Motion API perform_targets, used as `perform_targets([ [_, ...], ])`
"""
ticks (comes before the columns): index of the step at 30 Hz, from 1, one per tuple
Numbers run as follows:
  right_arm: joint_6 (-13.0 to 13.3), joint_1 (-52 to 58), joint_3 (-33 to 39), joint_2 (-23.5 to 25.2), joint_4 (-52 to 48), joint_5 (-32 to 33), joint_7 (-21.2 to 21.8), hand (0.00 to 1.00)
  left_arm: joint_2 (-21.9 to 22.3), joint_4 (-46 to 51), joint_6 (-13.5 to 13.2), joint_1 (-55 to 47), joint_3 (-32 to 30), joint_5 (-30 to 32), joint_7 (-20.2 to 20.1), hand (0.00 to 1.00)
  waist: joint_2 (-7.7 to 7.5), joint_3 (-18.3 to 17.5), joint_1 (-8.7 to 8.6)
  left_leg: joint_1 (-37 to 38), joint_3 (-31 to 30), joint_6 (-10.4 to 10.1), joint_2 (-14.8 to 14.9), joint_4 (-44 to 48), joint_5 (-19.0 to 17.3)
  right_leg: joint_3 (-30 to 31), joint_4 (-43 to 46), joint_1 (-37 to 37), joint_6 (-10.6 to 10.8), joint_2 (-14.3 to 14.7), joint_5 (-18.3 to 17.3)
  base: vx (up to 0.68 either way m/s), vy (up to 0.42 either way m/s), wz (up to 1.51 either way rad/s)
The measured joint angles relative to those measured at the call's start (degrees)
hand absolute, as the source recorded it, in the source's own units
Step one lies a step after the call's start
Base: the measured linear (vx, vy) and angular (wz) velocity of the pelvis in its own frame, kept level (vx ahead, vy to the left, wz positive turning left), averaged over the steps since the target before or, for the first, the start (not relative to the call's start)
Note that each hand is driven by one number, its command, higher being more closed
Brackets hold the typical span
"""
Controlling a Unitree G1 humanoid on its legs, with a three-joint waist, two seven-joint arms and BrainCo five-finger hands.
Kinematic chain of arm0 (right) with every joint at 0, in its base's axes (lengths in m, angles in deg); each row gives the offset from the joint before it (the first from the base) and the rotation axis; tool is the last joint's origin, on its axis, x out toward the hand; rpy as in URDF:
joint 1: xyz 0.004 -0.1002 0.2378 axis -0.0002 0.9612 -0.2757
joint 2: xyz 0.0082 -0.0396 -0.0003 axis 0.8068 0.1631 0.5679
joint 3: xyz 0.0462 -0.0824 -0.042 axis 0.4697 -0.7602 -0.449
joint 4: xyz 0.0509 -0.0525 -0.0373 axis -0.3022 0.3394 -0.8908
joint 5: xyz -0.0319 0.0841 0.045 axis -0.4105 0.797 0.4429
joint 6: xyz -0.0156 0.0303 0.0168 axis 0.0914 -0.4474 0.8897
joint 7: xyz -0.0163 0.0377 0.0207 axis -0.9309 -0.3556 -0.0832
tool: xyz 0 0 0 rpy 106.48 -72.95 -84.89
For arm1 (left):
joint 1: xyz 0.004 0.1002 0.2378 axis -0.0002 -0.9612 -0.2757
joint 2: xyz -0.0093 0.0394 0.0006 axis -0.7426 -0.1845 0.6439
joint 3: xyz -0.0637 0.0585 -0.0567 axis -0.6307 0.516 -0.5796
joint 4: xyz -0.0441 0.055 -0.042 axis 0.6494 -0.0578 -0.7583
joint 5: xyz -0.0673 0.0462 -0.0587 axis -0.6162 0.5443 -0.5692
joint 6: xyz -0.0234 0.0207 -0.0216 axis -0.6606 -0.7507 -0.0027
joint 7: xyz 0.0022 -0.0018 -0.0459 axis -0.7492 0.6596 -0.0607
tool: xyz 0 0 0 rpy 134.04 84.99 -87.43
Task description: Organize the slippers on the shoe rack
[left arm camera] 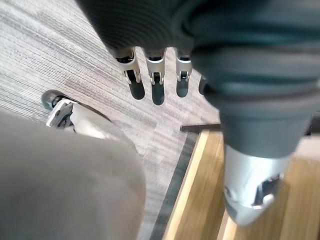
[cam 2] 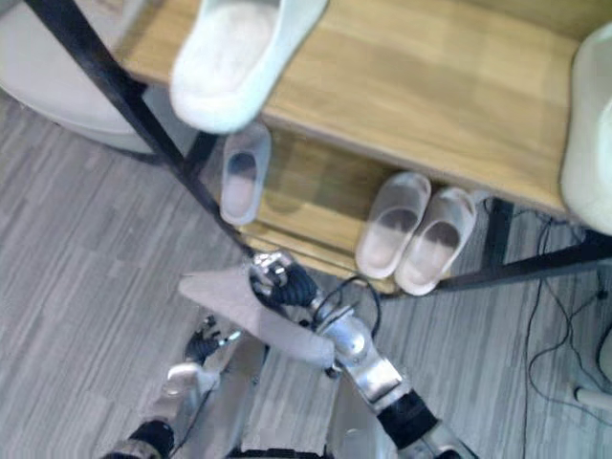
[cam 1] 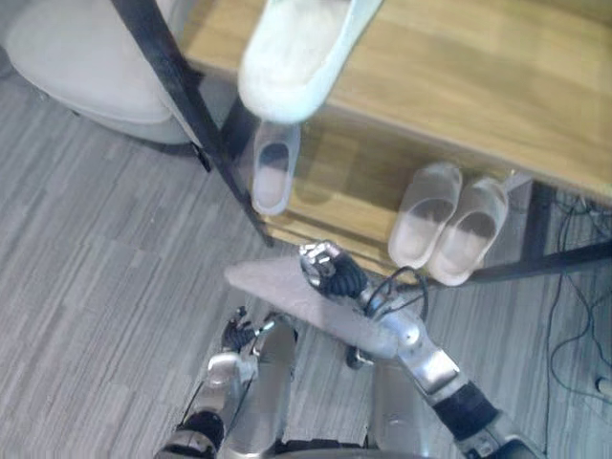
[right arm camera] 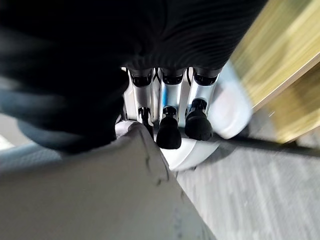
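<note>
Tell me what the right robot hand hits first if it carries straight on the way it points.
The right robot hand, gripping a grey slipper, points at the lower shelf. Likely first contact: the single pale slipper by the black frame leg, though depth is unclear.

pale slipper (cam 1: 292,57) on top shelf (cam 1: 459,76) cut by upper edge, second pale slipper (cam 2: 591,134) cut by right edge

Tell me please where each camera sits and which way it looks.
Left eye: on head, looking down at rack; left hand low, right hand holding grey slipper.
Right eye: beside it, same scene.
Left wrist: along left hand toward floor and rack.
Right wrist: along right hand, fingers curled on slipper.
All four share the rack.
</note>
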Motion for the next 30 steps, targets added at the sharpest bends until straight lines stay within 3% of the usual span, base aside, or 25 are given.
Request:
perform_targets([
  [9, -1.07, -4.26, 11.4, 1.98, -1.26, -7.95, -10.93, 1.0, 1.37, 6.4, 0.52, 0.55, -5.22, -1.49, 2.26, 0.0, -0.73, 2.68, 2.46, -11.11, 0.94, -1.13, 0.79, 11.75, -4.24, 0.87, 11.79, -11.5, -0.95, 0.27, -4.18, -0.03, 0.001, -0.03],
  [15, -1.64, -7.93, 15.1, 1.78, -3.23, -8.24, -15.21, 1.0, 1.42, 7.79, 0.57, 0.34, -6.46, -1.92, 2.27, 0.0, -0.78, 2.72, 3.08, -13.49, 1.01, -1.34, 1.55, 13.32, -4.62, 0.82, 13.38, -14.08, -1.19, 0.92, -4.44, -0.01, -0.001, -0.05],
  [16, -3.19, -11.6, 17.32, 1.29, -3.05, -12.39, -19.14, 1.0, 1.38, 8.16, 0.59, 0.34, -6.89, -2.1, 2.3, 0.0, -0.79, 2.73, 3.66, -14.69, 1.01, -1.66, 2.35, 14.27, -4.85, 0.56, 14.36, -15.29, -1.47, 1.38, -4.7, -0.01, -0.01, -0.06],
  [17, -3.74, -12.79, 17.74, 0.63, -2.82, -12.86, -20.24, 1.0, 1.46, 8.18, 0.58, 0.34, -6.9, -2.11, 2.31, 0.0, -0.79, 2.73, 3.86, -14.88, 1.03, -1.67, 2.34, 14.34, -4.85, 0.63, 14.64, -15.6, -1.54, 1.38, -4.74, -0.01, -0.012, -0.05],
  [22, -4.25, -17.94, 18.35, -0.37, 0.57, -14.81, -21.56, 1.0, 1.43, 8.1, 0.58, 0.35, -7.23, -2.51, 2.32, 0.0, -0.79, 2.73, 4.1, -15.58, 0.93, -1.68, 2.44, 14.49, -4.84, 0.26, 14.92, -16.23, -1.78, 1.35, -4.87, 0.0, 0.0, 0.0],
  [24, -6.41, -22.85, 18.43, -0.73, 4.61, -17.81, -23.65, 1.0, 1.43, 8.16, 0.49, 0.34, -7.23, -3.18, 2.4, 0.0, -0.79, 2.72, 4.49, -16.25, 0.89, -1.69, 2.55, 14.42, -4.83, 0.1, 14.96, -16.91, -1.79, 1.33, -4.88, 0.0, 0.0, 0.0],
  [30, -8.48, -32.62, 16.77, -2.3, 14.93, -21.63, -25.69, 1.0, 1.29, 8.06, -0.12, 0.46, -7.35, -5.09, 3.59, 0.0, -0.79, 2.73, 5.53, -18.42, 0.86, -2.0, 2.59, 14.7, -4.69, 0.1, 16.01, -19.14, -2.01, 1.13, -5.15, 0.02, -0.007, 0.06],
])
